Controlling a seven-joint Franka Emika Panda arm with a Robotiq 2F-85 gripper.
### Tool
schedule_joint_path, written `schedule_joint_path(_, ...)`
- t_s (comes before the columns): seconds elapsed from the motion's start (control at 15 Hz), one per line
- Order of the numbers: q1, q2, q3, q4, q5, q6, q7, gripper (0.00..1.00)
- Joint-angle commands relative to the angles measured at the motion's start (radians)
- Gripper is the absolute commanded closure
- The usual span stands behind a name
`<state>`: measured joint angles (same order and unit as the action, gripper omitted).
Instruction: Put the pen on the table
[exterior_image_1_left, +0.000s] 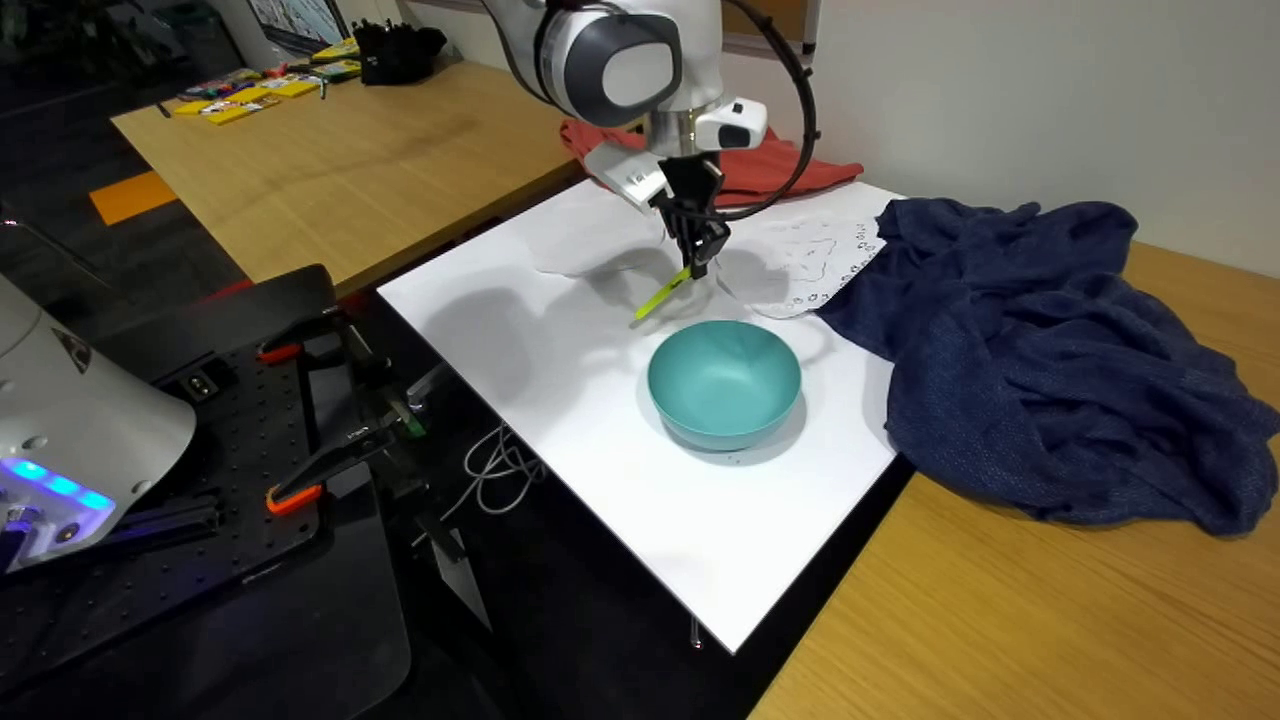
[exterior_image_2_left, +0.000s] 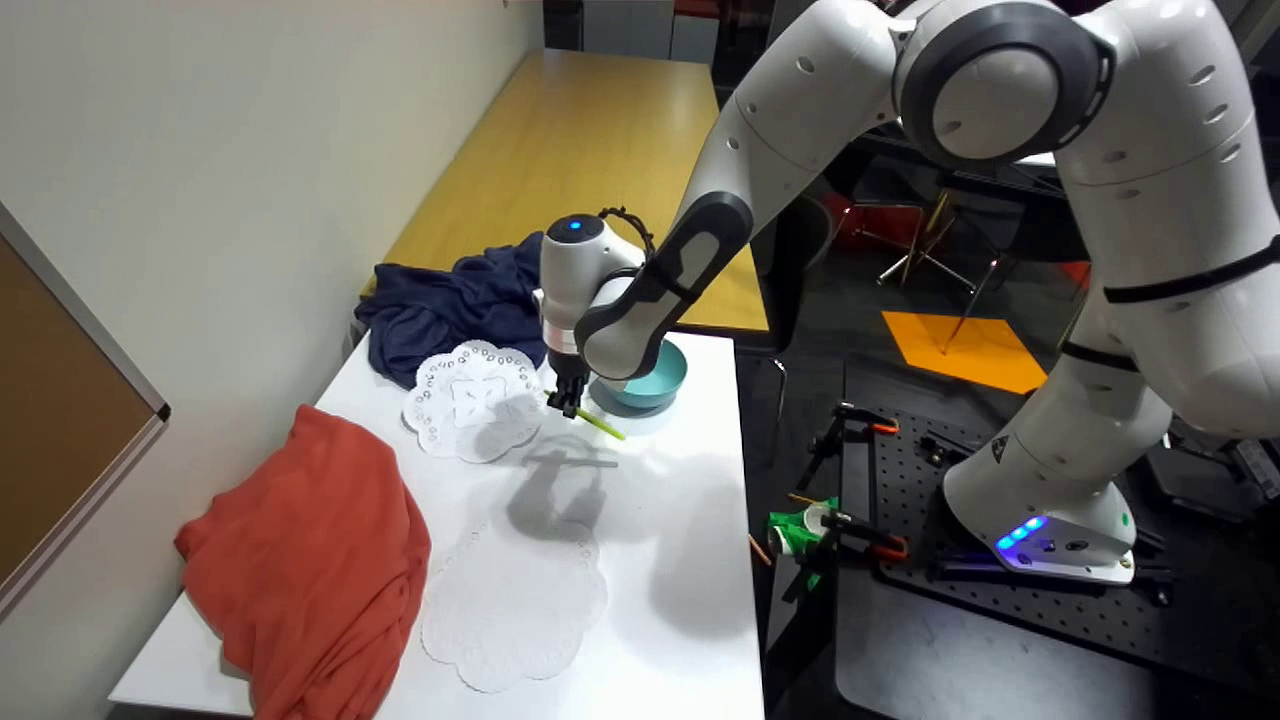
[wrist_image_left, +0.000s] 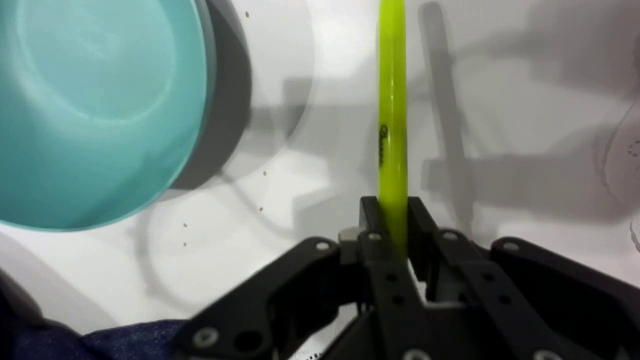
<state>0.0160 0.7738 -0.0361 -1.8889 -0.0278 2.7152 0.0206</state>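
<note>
The yellow-green pen (exterior_image_1_left: 660, 297) is held by one end between the fingers of my gripper (exterior_image_1_left: 697, 266). In an exterior view the pen (exterior_image_2_left: 602, 425) slants out from the gripper (exterior_image_2_left: 566, 405), with its shadow apart from it on the white table (exterior_image_2_left: 690, 460), so it hangs above the surface. In the wrist view the pen (wrist_image_left: 393, 100) points away from the fingertips (wrist_image_left: 393, 215), which are shut on it. The white tabletop (exterior_image_1_left: 690, 540) lies below. The pen's gripped end is partly hidden by the fingers.
A teal bowl (exterior_image_1_left: 725, 385) stands on the table beside the pen; it also shows in the wrist view (wrist_image_left: 110, 125). A navy cloth (exterior_image_1_left: 1060, 380) and a red cloth (exterior_image_2_left: 310, 570) lie at the table's edges. White doilies (exterior_image_2_left: 475, 400) lie flat. Tan desks (exterior_image_1_left: 360, 170) adjoin.
</note>
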Motion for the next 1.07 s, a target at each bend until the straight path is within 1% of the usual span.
schedule_joint_path(0.0, 0.024, 0.038, -0.015, 0.067, -0.028, -0.040, -0.002, 0.59)
schedule_joint_path(0.13, 0.039, 0.026, -0.024, 0.060, -0.039, -0.030, 0.006, 0.46)
schedule_joint_path(0.2, 0.050, 0.012, -0.033, 0.048, -0.046, -0.020, 0.013, 0.37)
schedule_joint_path(0.27, 0.061, -0.004, -0.042, 0.037, -0.056, -0.016, 0.020, 0.31)
schedule_joint_path(0.33, 0.073, -0.031, -0.053, 0.014, -0.066, -0.010, 0.029, 0.22)
schedule_joint_path(0.53, 0.079, -0.109, -0.056, -0.042, -0.079, -0.015, 0.016, 0.01)
schedule_joint_path(0.8, 0.078, -0.200, -0.055, -0.109, -0.100, -0.017, 0.008, 0.00)
schedule_joint_path(1.0, 0.062, -0.250, -0.041, -0.152, -0.104, -0.017, -0.007, 0.00)
